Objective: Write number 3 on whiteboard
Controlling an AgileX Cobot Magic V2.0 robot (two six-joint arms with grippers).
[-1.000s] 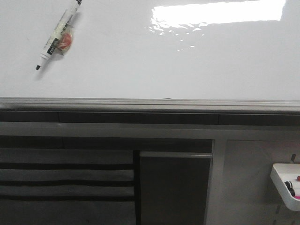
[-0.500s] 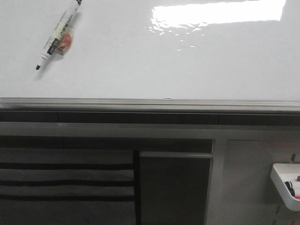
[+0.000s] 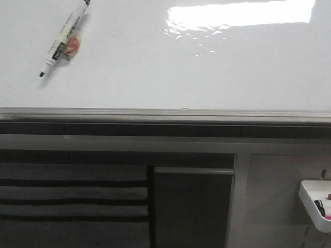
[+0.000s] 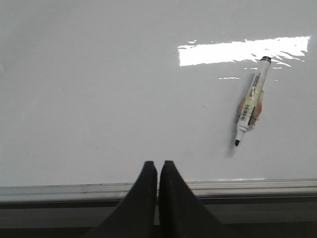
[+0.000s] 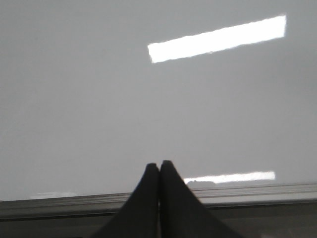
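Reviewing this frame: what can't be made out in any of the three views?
- Marker: its rear end is cut off by the front view's top edge; label print too small to read.
- White tray: cut off by the right edge; contents too small to identify.
- Whiteboard: glare washes out one patch.
- Left end effector and right end effector: only fingertips show.

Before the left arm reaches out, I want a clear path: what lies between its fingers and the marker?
Only bare whiteboard, shown in the left wrist view; nothing sits between the shut left fingers and the uncapped marker.
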